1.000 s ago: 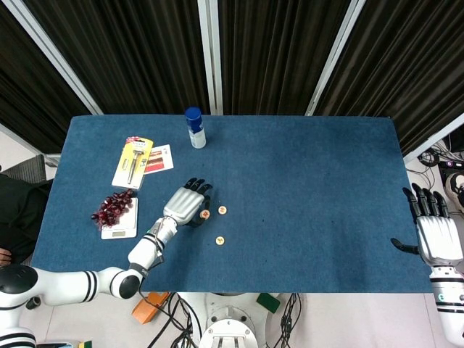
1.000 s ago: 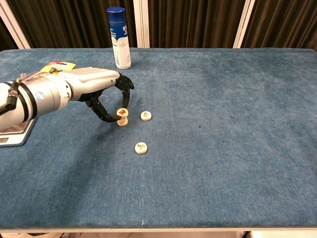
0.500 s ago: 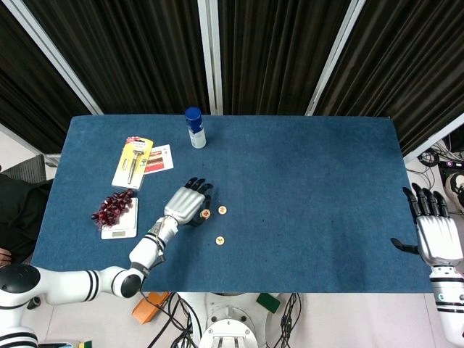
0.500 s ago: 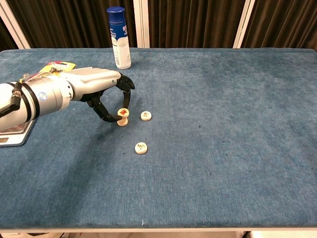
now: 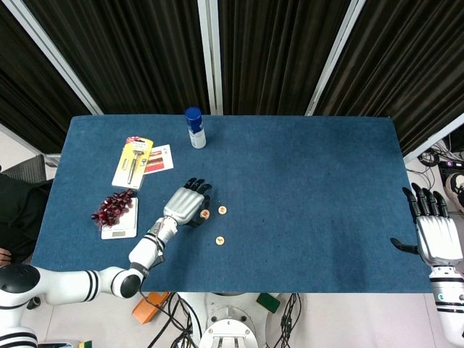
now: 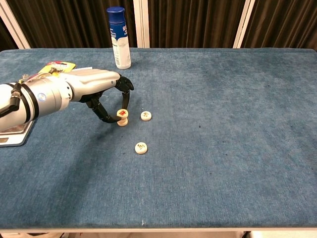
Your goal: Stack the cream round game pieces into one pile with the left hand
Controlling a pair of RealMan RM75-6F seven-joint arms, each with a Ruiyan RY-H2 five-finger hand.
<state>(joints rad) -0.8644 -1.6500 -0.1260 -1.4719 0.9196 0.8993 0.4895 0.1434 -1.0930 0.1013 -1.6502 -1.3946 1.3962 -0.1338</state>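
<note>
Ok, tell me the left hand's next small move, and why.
Probably set down and release the cream round game piece the left hand pinches: it sits tilted on another cream piece. Two more cream pieces lie loose on the blue table.

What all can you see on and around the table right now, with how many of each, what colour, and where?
cream round game pieces: four, cream with markings; two stacked by the left fingers, two loose right of them
spray bottle: one, white with blue cap, table's far edge
packaged tool: one, yellow card, far left
card: one, white and red, beside the packaged tool
scale: one, white, left edge
grapes: one bunch, dark red, on the scale
table: one, blue cloth
left hand: silver and black, pinching the top stacked piece
right hand: silver and black, open, off the table's right edge
</note>
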